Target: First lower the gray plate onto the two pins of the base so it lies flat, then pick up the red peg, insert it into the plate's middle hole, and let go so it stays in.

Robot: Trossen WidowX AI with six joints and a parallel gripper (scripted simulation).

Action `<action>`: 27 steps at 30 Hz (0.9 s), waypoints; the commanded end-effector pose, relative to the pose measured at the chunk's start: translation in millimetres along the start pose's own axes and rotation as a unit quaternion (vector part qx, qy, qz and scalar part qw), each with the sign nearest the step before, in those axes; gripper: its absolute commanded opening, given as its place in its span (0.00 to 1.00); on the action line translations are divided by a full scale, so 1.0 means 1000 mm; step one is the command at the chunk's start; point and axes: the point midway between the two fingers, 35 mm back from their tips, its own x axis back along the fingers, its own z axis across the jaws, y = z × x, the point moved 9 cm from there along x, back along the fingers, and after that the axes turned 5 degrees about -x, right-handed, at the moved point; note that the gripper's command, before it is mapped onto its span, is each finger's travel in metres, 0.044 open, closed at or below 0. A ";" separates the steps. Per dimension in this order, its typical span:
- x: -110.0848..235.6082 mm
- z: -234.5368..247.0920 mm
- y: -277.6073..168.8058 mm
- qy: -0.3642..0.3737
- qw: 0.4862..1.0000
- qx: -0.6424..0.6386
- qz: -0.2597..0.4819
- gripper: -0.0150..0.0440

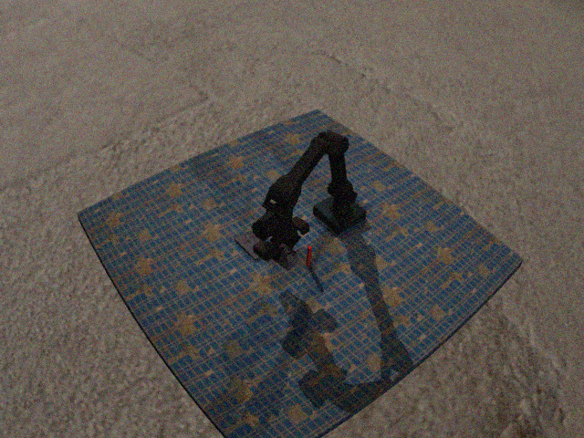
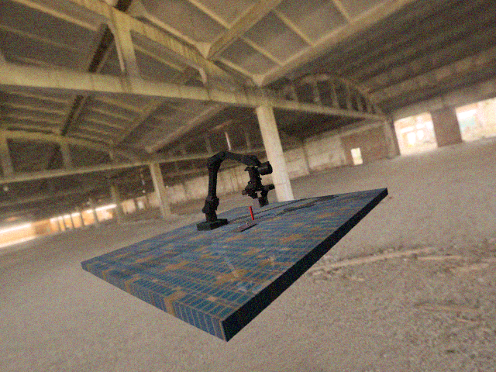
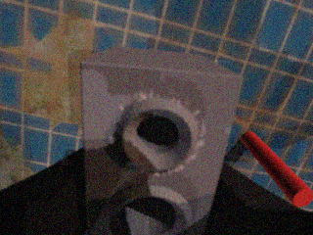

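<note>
My gripper (image 1: pixel 278 249) (image 2: pixel 260 197) (image 3: pixel 148 149) is shut on the gray plate (image 3: pixel 98 98) (image 1: pixel 284 258) and holds it a little above the tiled table. In the wrist view the plate fills the middle and shows a round hole with a second one below it, between my dark fingers. The red peg (image 1: pixel 309 255) (image 2: pixel 251 212) (image 3: pixel 276 168) stands upright on the table just beside the gripper, apart from it. The flat gray base (image 1: pixel 245 245) (image 2: pixel 244 227) lies on the table next to the gripper. I cannot make out its pins.
The arm's black foot (image 1: pixel 339 214) (image 2: pixel 210 225) stands behind the peg. The blue and tan tiled table (image 1: pixel 164 283) (image 2: pixel 200 272) is a raised slab with open edges all round. Long arm shadows fall across its front part.
</note>
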 end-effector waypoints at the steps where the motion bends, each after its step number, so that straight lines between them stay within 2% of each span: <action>1: 0.013 0.000 -0.001 0.003 1.000 -0.001 0.003 0.25; 16: 0.059 -0.008 -0.002 0.001 1.000 -0.003 0.003 0.25; 27: 0.047 -0.002 0.022 0.001 1.000 -0.013 0.001 0.25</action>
